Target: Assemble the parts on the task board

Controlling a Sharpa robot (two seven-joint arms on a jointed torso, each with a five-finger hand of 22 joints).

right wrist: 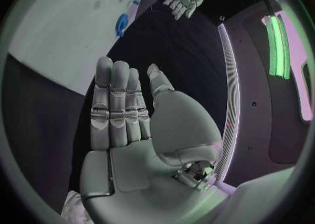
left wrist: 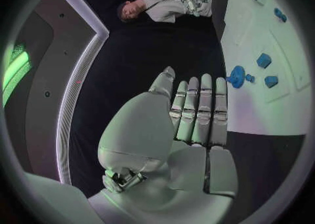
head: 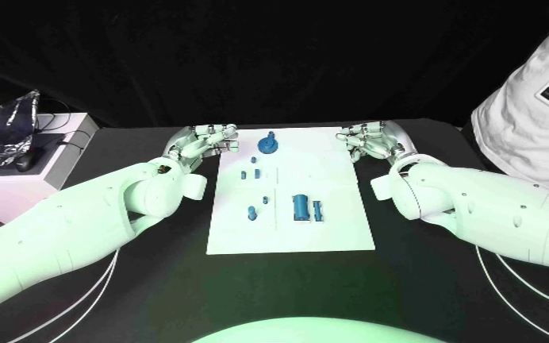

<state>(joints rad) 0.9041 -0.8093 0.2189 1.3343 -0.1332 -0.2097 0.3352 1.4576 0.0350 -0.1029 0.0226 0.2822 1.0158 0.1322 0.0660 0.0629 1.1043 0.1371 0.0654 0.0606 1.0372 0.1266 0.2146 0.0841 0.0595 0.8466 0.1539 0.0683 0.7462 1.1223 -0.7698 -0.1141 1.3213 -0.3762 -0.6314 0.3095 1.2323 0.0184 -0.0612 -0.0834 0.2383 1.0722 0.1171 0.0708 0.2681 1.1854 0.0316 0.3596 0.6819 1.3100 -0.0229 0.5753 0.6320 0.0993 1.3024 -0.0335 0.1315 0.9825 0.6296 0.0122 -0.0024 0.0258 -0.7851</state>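
Board: the white board (head: 292, 232) lies flat in the middle of the black table (head: 435, 295), between the two hands.
Parts: small blue parts lie on the board; a round gear (head: 268, 145) near the far edge, three small pegs (head: 251, 174) below it, a larger cylinder (head: 301, 206) and a bar (head: 319, 211) toward the near right, two short pieces (head: 251, 213) at near left.
Left hand: the left hand (head: 204, 143) sits at the board's far left corner, fingers straight and together, palm bare, holding nothing.
Right hand: the right hand (head: 368, 140) sits at the far right corner, fingers likewise extended side by side, holding nothing.
Box: a white box (head: 46, 152) stands at the table's left edge.
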